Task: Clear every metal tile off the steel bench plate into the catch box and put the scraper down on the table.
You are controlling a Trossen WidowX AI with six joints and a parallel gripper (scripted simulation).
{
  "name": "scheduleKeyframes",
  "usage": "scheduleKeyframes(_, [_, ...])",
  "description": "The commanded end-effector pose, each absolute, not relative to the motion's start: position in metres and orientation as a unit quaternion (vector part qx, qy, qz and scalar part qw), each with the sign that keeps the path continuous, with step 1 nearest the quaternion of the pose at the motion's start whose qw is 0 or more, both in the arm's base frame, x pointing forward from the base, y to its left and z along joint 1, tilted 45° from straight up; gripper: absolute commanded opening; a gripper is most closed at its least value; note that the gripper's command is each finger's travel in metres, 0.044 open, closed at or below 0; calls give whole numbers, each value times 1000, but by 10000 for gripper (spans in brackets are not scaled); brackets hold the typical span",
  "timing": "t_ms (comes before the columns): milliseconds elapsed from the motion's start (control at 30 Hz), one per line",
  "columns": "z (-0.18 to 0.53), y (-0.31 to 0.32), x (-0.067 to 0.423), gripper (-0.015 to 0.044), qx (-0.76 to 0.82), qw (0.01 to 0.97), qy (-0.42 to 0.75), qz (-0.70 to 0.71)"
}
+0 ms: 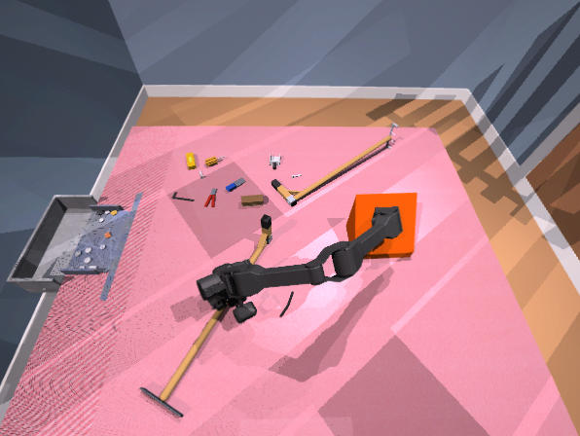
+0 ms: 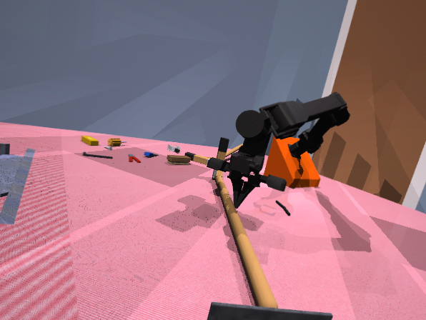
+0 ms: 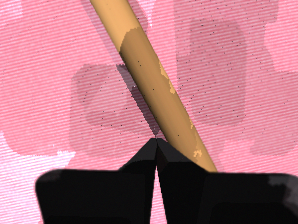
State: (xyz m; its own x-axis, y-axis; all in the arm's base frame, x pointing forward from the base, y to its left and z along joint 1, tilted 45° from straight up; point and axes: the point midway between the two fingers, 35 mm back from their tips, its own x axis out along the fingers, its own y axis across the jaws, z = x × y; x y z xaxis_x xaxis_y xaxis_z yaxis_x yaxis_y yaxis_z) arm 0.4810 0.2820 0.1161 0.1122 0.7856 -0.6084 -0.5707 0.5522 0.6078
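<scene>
The long scraper (image 1: 194, 348) (image 2: 246, 250) (image 3: 150, 80) lies flat on the pink table, with a tan wooden handle and a dark blade (image 1: 161, 401) at the near end. My gripper (image 1: 223, 306) (image 2: 237, 204) (image 3: 155, 143) is shut with its fingertips together. They point down at the table right beside the handle, with nothing between them. The steel bench plate (image 1: 119, 226) (image 2: 14, 178) is at the far left and carries several small metal tiles (image 1: 88, 251). The grey catch box (image 1: 36, 284) adjoins its left end.
A second long-handled tool (image 1: 341, 167) lies at the back. Small tools (image 1: 210, 199) (image 2: 134, 158) and a brown block (image 1: 252, 199) lie behind the scraper. The arm's orange base (image 1: 370, 209) (image 2: 289, 168) stands to the right. A short black rod (image 1: 286, 304) (image 2: 283, 208) lies near the gripper.
</scene>
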Motion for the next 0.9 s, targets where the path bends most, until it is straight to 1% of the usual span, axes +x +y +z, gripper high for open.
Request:
scheduleKeyframes(0, [113,282,486,0,110,737,481,462])
scheduleKeyframes(867, [104,274,508,0,110,737,481,462])
